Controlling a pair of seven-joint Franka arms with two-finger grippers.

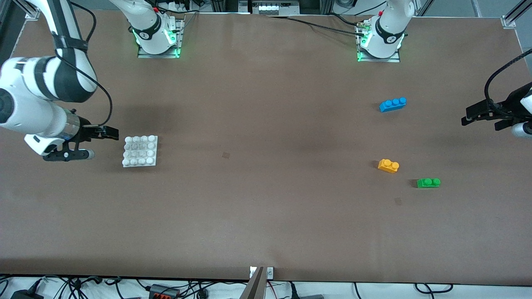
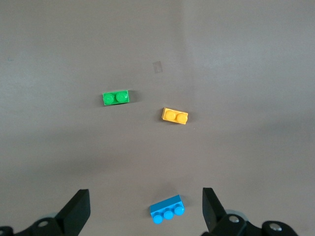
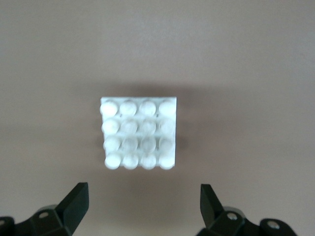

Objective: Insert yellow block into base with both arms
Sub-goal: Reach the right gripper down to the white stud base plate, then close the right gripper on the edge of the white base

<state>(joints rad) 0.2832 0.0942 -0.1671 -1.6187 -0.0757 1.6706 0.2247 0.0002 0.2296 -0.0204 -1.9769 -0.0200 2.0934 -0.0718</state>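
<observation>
Right wrist view shows the right gripper [image 3: 142,206] with its fingers [image 3: 76,201] spread wide apart and nothing between them, up over bare worktop [image 3: 256,73] just beside the base [image 3: 139,133]. In the front view the right gripper [image 1: 97,143] hangs near the worktop edge at the right arm's end, pointing toward the base [image 1: 140,150], which lies flat with its four-by-four studs up, close to that edge and about midway between the robots' edge and the front camera's edge.

The left gripper [image 2: 145,211] also has its fingers [image 2: 78,209] wide apart and empty. In the front view the left gripper [image 1: 484,116] is held over the worktop's edge at the left arm's end.

The blue brick [image 1: 392,104] lies toward that end, nearer the robots' edge than the other bricks. The yellow block [image 1: 388,165] rests on the worktop [image 1: 266,207] nearer to the front camera than the blue brick, studs up, slightly skewed. The green brick [image 1: 428,182] sits near it, a little nearer the front camera and closer to the left arm's end; the two are apart. The yellow block is well apart from the base, with a wide stretch of bare worktop between them.

The left wrist view shows the yellow block [image 2: 174,116], green brick [image 2: 116,98] and blue brick [image 2: 167,209], none touching.
</observation>
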